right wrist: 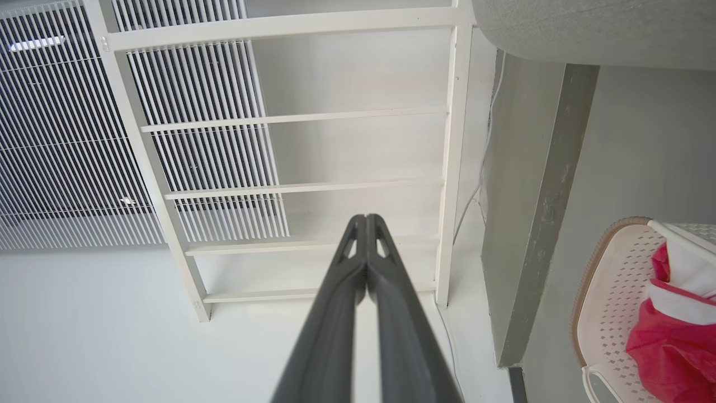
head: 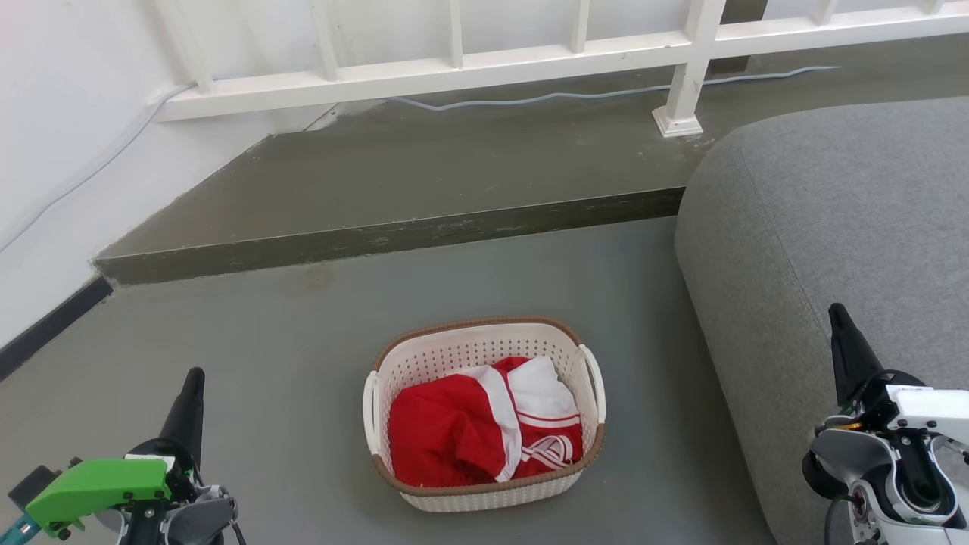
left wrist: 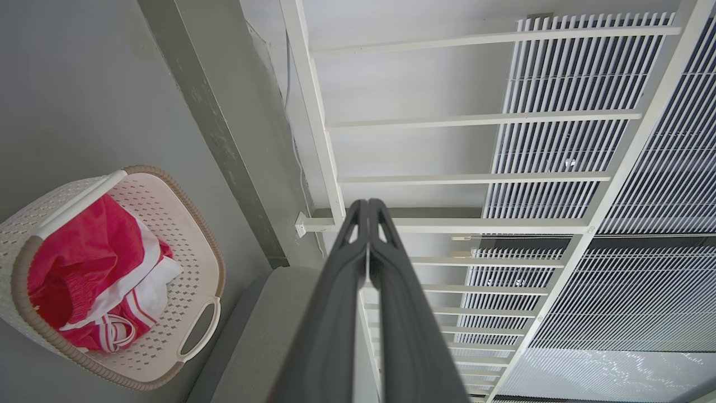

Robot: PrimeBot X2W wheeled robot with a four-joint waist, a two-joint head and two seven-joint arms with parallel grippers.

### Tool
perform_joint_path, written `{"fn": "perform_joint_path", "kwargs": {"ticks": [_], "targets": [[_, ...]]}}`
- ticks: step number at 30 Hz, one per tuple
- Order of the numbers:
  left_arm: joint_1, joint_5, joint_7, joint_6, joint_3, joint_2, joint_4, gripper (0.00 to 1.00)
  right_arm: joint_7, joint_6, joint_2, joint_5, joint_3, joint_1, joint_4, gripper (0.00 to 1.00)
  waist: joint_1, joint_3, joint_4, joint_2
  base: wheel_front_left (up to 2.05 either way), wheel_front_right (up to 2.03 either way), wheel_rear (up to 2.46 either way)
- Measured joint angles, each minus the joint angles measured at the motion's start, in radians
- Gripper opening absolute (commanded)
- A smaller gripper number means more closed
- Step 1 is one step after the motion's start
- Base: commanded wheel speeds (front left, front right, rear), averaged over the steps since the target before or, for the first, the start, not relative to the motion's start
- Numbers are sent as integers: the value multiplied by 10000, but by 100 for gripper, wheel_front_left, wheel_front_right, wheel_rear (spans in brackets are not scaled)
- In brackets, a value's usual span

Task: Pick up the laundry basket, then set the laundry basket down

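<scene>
Laundry basket (head: 454,354), cream-white with perforated walls, a brown woven-look rim and two white side handles, standing upright on the grey floor (head: 265,341). It sits well short of the floor's far edge, where a raised concrete step (head: 394,235) begins, and near the side of a grey upholstered seat (head: 833,227) at the floor's right. A crumpled red-and-white garment (head: 454,431) lies inside the basket.

Left tool (left wrist: 367,204), fingers pressed together and holding nothing, hangs in the air well apart from the basket on its left. Right tool (right wrist: 366,218), fingers likewise together and empty, is raised in front of the seat, apart from the basket on its right.

On the step stands a white railing (head: 454,72), with a pale cable (head: 568,94) trailing along its foot.
</scene>
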Motion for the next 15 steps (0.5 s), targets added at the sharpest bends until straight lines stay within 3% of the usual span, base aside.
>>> {"fn": "perform_joint_path", "kwargs": {"ticks": [15], "targets": [[0,0,2,0,12,-4,0,0,2,-2,4,-13,-8,0,0,0,0,0,0,0,0,0,0]]}}
